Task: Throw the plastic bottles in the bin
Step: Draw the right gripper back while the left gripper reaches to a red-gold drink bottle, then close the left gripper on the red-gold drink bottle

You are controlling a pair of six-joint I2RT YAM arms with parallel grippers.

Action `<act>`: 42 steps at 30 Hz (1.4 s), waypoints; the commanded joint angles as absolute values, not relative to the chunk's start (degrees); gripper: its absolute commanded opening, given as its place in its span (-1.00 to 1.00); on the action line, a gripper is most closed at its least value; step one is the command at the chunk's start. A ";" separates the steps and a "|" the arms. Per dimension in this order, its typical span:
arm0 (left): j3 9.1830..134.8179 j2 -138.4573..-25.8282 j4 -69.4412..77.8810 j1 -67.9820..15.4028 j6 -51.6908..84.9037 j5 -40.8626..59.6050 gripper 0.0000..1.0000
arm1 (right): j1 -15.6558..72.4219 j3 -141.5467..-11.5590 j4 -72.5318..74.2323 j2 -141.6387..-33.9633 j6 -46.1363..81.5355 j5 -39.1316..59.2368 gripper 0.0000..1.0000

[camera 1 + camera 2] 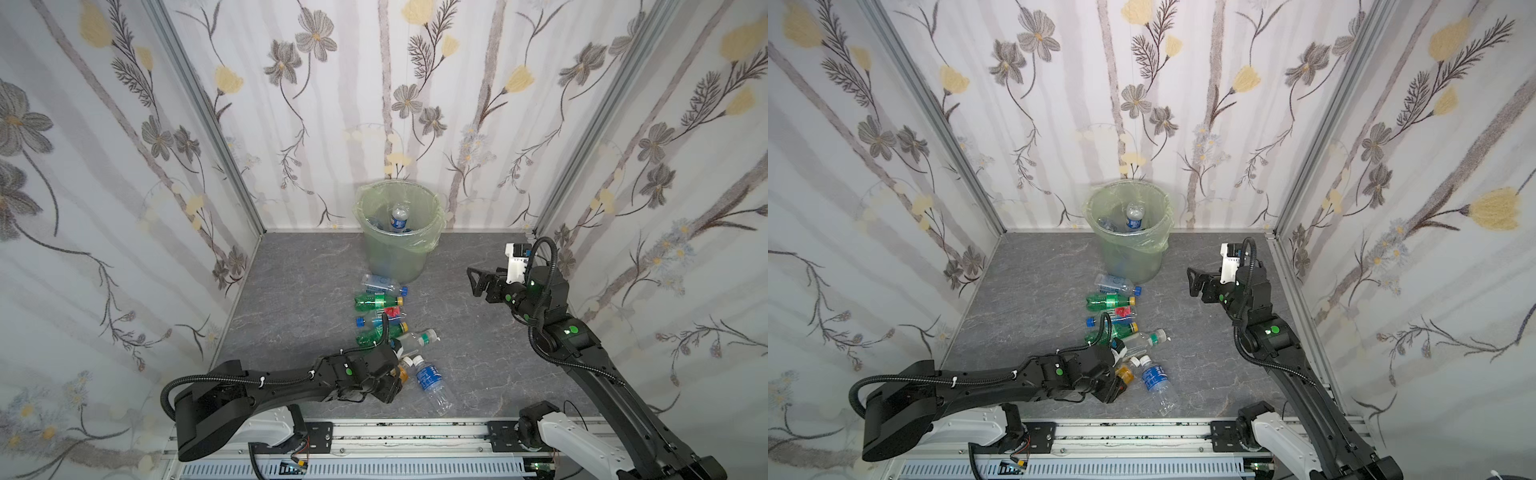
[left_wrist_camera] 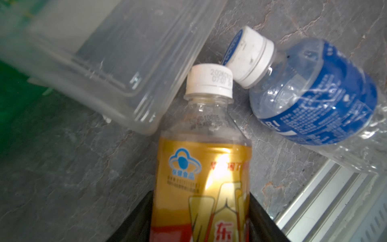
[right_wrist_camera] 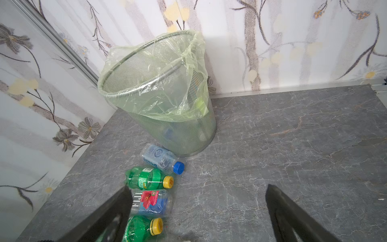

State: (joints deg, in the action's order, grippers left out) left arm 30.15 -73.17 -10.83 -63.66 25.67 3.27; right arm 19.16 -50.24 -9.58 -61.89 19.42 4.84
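One yellow-labelled bottle (image 2: pixel 201 167) lies between the left jaws.

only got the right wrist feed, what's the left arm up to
Observer: The left gripper is low at the near end of the bottle row, its fingers against both sides of a yellow-labelled bottle.
Operator: anything in the bin yet
Observer: Yes. In both top views a clear bottle with a blue label leans inside the bin.
Operator: what's next to that yellow one
Observer: A blue-labelled bottle lies beside it, their white caps close together.
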 commanded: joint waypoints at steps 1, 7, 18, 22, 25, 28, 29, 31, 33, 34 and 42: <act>29.69 -73.85 -11.87 -63.72 26.24 2.32 0.19 | 18.99 -50.45 -8.32 -61.97 19.38 5.63 0.99; 29.85 -69.91 -11.95 -64.16 26.32 2.18 0.12 | 18.88 -50.51 -8.26 -62.24 19.41 5.76 0.99; 31.60 -55.81 -12.29 -64.25 27.77 1.07 0.13 | 18.81 -50.32 -8.17 -63.09 19.42 6.40 0.99; 34.21 -50.51 -12.45 -64.09 26.87 -3.02 0.25 | 18.81 -50.15 -7.95 -63.27 19.42 6.84 0.99; 38.03 -48.90 -12.75 -62.94 23.77 -8.86 0.31 | 18.80 -49.59 -7.10 -63.54 19.60 7.36 0.99; 43.51 -49.45 -12.93 -59.91 21.82 -15.07 0.29 | 18.87 -49.68 -6.95 -64.20 19.86 8.17 0.99; 45.45 -49.80 -12.90 -58.99 21.28 -17.66 0.29 | 18.89 -49.75 -6.95 -64.38 19.82 8.33 0.99; 48.77 -50.27 -12.92 -57.90 19.55 -21.59 0.26 | 18.84 -49.93 -7.03 -64.68 19.79 8.48 0.99; 51.26 -50.13 -12.88 -57.28 18.15 -25.10 0.21 | 18.90 -50.00 -6.94 -64.93 19.69 8.78 0.99; 52.35 -49.94 -12.79 -56.70 17.28 -25.49 0.17 | 18.88 -49.96 -6.76 -65.11 19.62 9.07 0.99; 49.22 -50.62 -16.48 -53.59 17.74 -4.53 0.35 | 19.02 -48.93 -8.96 -65.59 19.69 11.41 0.96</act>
State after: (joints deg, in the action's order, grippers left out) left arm 51.40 -50.17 -13.87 -53.78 16.62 -13.58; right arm 18.83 -49.54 -9.54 -65.67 19.42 9.91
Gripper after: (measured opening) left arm 0.670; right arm 0.982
